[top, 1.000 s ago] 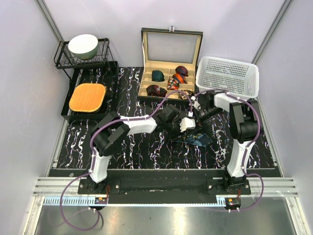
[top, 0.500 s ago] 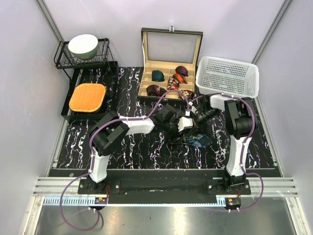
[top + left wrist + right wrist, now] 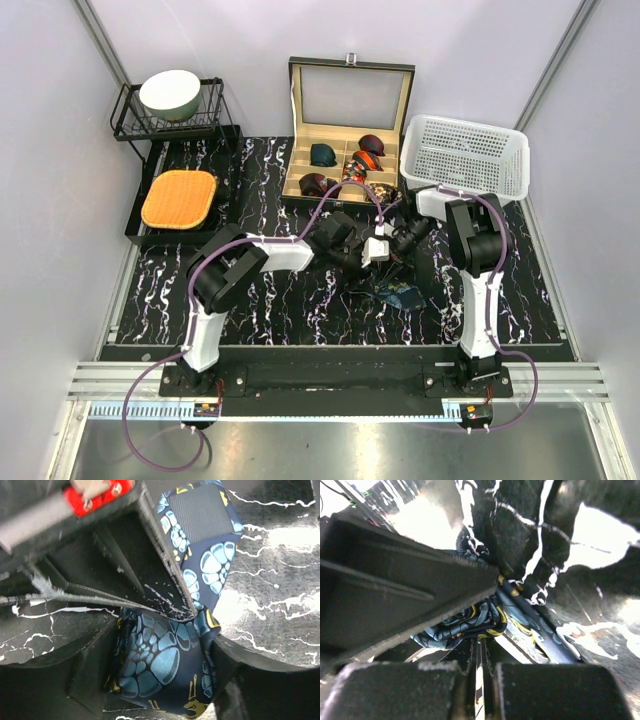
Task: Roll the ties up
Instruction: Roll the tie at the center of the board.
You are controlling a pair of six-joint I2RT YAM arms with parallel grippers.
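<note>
Navy patterned tie (image 3: 155, 675): part-coiled, right of desk (image 3: 280, 300) centre, loose tail flat on desk. Left claw (image 3: 165, 640): wide, flanking coil, likely to steady it. Right claw (image 3: 480, 677): closed tight beside coil, probably tucking; grip on fabric unclear.

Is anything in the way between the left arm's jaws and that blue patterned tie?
Nothing visible: the navy tie sits right between the left gripper's parted jaws, with the right gripper's shut jaws close beside it.
</note>
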